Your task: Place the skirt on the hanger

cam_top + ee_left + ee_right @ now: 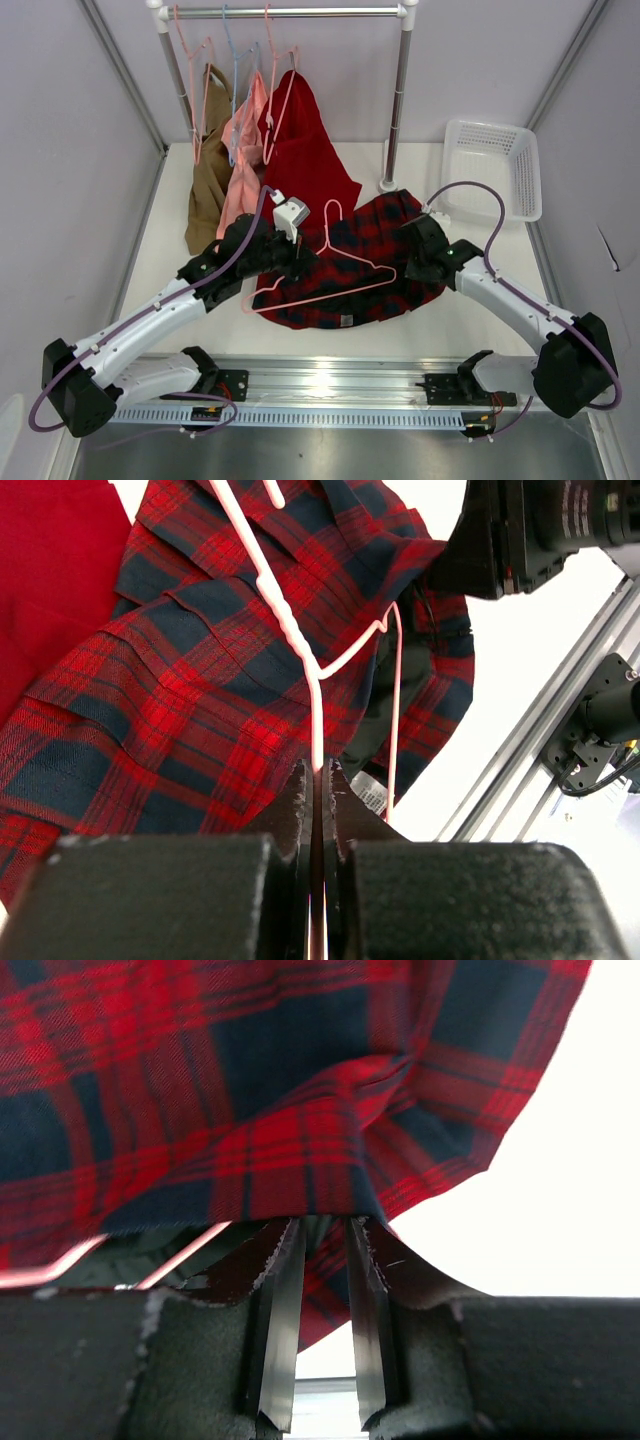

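plaid fabric, a red and dark navy skirt (385, 235), lies spread on the white bench (350, 345) at the centre of the top view, with a small white label (347, 320) at its lower edge. above it the left gripper holds a thin pale-pink wire hanger (326, 238), its hook pointing toward the upper part of the frame and its long bar crossing the lower half of the skirt.

the left gripper (316, 775) comes in from the lower left; in its wrist view the fingers (295, 800) are pressed together on the hanger's wire, which rises straight from between them and forks above the plaid. the right gripper (325, 1230) sits at the right edge of the skirt; its fingers (283, 1290) stand a narrow gap apart with a bunched fold of the plaid at their tips, and the cloth puckers around that spot.

at the top of the overhead view a metal garment rail (290, 12) carries a brown garment (210, 170), a salmon-pink garment (243, 150) and a plain red garment (305, 150) on wire hangers. the red one's hem reaches the upper edge of the skirt. a white plastic mesh basket (495, 165) stands at the upper right, apart from the skirt.
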`<state>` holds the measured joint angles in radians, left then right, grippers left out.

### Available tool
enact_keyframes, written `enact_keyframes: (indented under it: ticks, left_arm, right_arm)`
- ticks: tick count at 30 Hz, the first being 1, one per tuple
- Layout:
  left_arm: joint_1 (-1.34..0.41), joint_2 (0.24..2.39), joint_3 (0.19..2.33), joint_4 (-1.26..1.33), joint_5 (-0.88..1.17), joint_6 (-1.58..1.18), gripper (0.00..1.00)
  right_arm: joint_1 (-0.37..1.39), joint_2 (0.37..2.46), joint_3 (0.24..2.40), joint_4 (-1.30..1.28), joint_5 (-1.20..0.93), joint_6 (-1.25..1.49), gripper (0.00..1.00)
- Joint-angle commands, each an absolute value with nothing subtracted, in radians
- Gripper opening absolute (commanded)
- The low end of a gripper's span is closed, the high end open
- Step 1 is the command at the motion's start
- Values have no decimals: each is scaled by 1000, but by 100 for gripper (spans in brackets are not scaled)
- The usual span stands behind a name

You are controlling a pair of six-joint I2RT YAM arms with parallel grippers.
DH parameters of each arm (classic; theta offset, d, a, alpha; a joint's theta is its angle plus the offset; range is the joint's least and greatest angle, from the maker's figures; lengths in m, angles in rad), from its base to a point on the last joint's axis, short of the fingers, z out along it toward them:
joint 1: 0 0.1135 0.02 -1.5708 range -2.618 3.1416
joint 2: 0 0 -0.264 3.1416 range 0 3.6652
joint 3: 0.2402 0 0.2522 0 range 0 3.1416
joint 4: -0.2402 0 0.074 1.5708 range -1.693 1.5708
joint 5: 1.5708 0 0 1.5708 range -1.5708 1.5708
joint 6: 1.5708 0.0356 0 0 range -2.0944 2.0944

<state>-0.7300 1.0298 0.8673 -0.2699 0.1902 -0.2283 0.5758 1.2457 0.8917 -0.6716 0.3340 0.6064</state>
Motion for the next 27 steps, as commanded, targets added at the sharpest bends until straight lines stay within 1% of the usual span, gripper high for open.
enact_keyframes:
  ticks: [1, 8, 15, 23, 26, 27]
  left_arm:
    - [-724, 1017, 876, -232, 207, -233, 0]
    - [-724, 1025, 874, -222, 216, -232, 0]
    - [-724, 1025, 871, -222, 219, -232, 0]
    - [-724, 1020, 870, -224, 222, -232, 0]
    - [-724, 1019, 864, -221, 224, -232, 0]
    - [-726, 1019, 864, -219, 225, -233, 0]
  right_arm:
    - [538, 1252, 890, -638, 334, 560, 27]
    - [540, 1278, 882, -621, 308, 557, 27]
    - [583, 1289, 887, -618, 331, 578, 27]
    - [592, 1325, 885, -607, 345, 584, 27]
    - [594, 1328, 885, -609, 356, 587, 25]
    - [597, 1328, 885, -611, 359, 588, 21]
